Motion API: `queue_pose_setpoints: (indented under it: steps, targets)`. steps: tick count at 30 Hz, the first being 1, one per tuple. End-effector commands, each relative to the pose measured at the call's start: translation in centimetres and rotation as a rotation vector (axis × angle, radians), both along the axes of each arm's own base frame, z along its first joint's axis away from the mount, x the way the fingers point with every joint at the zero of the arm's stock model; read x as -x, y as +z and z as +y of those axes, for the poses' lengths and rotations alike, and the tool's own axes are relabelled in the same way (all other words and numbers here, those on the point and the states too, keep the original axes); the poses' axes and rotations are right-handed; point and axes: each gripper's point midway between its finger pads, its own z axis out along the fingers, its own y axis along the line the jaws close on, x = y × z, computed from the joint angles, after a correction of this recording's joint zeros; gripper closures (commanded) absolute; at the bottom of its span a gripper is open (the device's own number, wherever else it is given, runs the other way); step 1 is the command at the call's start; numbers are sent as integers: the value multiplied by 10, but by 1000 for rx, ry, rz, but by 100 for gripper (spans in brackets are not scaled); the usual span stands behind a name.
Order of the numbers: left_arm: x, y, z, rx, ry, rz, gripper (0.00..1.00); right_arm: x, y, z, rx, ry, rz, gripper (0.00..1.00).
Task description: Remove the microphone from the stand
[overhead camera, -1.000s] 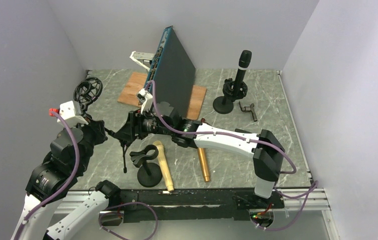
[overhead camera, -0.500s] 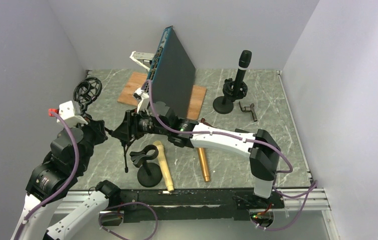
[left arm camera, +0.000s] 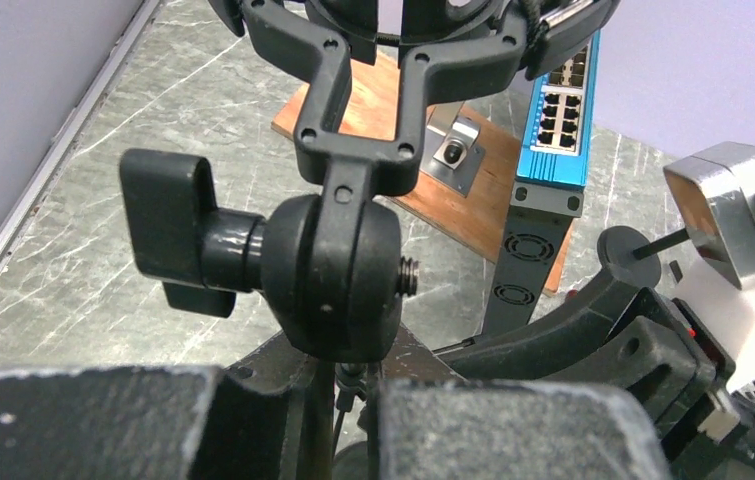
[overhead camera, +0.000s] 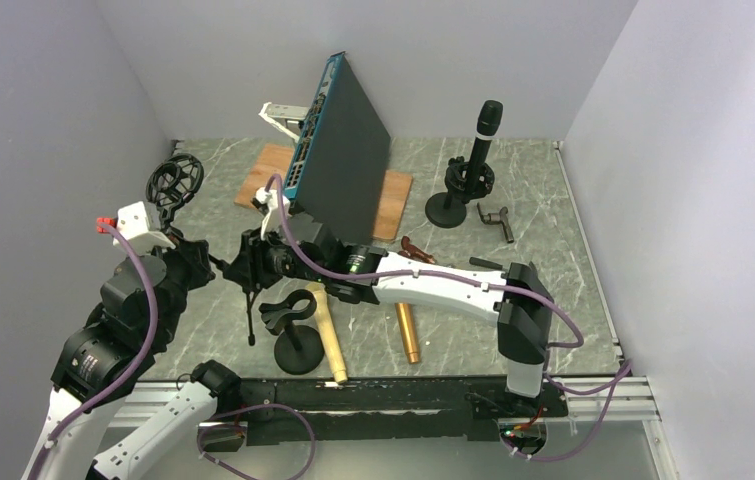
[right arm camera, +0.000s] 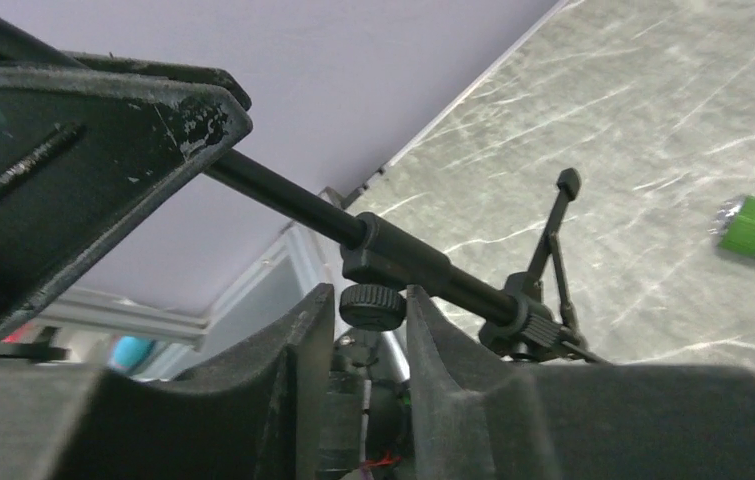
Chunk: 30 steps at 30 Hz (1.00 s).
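Observation:
A black tripod stand with an empty-looking ring shock mount (overhead camera: 175, 180) is at the left; its swivel joint (left arm camera: 338, 275) fills the left wrist view. My left gripper (overhead camera: 211, 264) is shut on the stand's thin pole just under that joint (left arm camera: 343, 385). My right gripper (overhead camera: 245, 262) reaches in from the right, and its jaws (right arm camera: 371, 330) are closing around a small round knob (right arm camera: 373, 300) on the pole's clamp collar. A black microphone (overhead camera: 488, 122) stands upright in another round-base stand (overhead camera: 445, 210) at the back right, far from both grippers.
A blue-edged network switch (overhead camera: 345, 150) leans upright on a wooden board (overhead camera: 265, 172) behind my right arm. A low clip stand (overhead camera: 293, 325), a cream microphone (overhead camera: 326, 328) and a copper microphone (overhead camera: 408, 330) lie near the front. A small metal fitting (overhead camera: 496, 218) lies by the far stand.
My right arm has reached further left along the stand's pole, toward my left gripper. The left arm and the stand have stayed put.

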Motion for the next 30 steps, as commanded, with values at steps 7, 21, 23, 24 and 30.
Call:
queue_pose_setpoints:
  steps: [7, 21, 23, 24, 30]
  targets:
    - [-5, 42, -2, 99, 12, -134, 100, -5, 21, 4, 115, -88, -288, 100]
    - [-1, 19, 1, 38, 8, -66, 100, -3, 55, 9, 148, 30, -958, 100]
    - [-2, 15, 1, 30, 13, -55, 100, -3, 57, 10, 145, 28, -944, 73]
    - [-2, 13, 2, 24, 15, -52, 100, -3, 58, 8, 137, 24, -927, 59]
    - [-9, -4, 5, -40, 41, -16, 100, 2, 67, -26, 36, -27, -811, 15]
